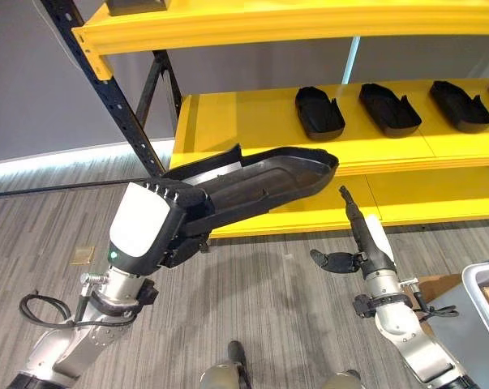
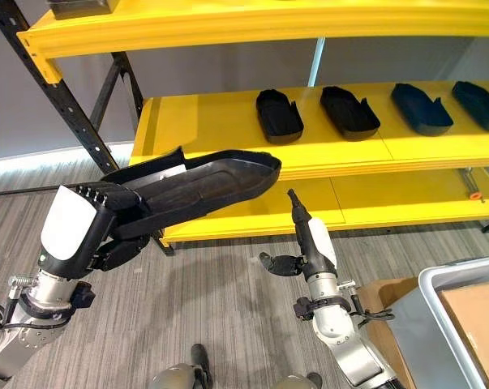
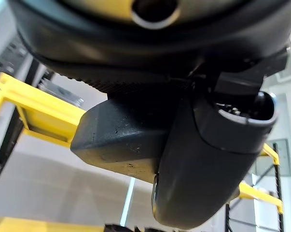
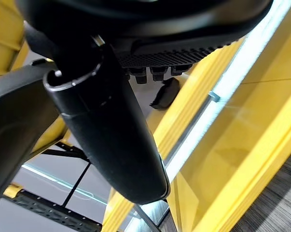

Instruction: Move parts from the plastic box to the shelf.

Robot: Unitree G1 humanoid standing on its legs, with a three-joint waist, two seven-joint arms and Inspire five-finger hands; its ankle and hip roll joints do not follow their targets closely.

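Observation:
My left hand [image 1: 176,220] is shut on one end of a long black tray-like part [image 1: 264,180], held nearly level in the air. The part's far end reaches over the front edge of the yellow shelf [image 1: 236,121]. In the left wrist view the thumb [image 3: 203,169] lies against the part [image 3: 116,140]. My right hand [image 1: 367,240] stands open just below the part's tip, its straight fingers pointing up and its thumb out to the side, holding nothing. Four smaller black parts [image 1: 319,112] [image 1: 388,109] [image 1: 460,105] lie in a row on the middle shelf board.
A grey plastic box [image 2: 439,312] sits at the lower right with a brown cardboard piece [image 2: 475,324] in it. A black upright post [image 1: 114,89] with braces carries the shelf's left end. Another yellow board [image 1: 309,24] runs above, and a lower board [image 1: 422,198] below.

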